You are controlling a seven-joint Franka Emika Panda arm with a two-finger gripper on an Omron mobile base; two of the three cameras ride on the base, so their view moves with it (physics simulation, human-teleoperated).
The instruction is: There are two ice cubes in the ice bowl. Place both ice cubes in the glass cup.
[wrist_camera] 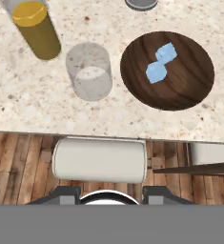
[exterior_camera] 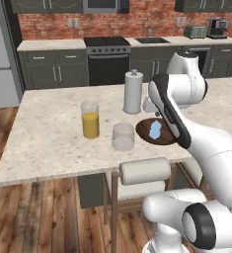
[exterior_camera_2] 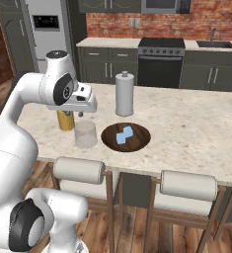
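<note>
Two pale-blue ice cubes (wrist_camera: 156,73) lie touching in the middle of the dark-brown ice bowl (wrist_camera: 189,81), also seen as ice cubes (exterior_camera: 155,129) (exterior_camera_2: 123,135) in the bowl (exterior_camera: 143,132) (exterior_camera_2: 139,134). Just left of the bowl stands the clear glass cup (wrist_camera: 89,71) (exterior_camera: 123,137) (exterior_camera_2: 85,134), upright and with nothing in it. My gripper (exterior_camera_2: 82,113) (wrist_camera: 111,195) hangs high over the counter's near edge, in front of the cup and left of the bowl, pointing down. Its jaws are open with nothing between them.
A taller glass of orange juice (exterior_camera: 90,120) (wrist_camera: 37,28) stands left of the cup. A tall white canister (exterior_camera: 133,92) (exterior_camera_2: 124,94) stands behind the bowl. Padded stools (exterior_camera_2: 80,170) (exterior_camera_2: 189,185) (wrist_camera: 99,159) sit under the counter's near edge.
</note>
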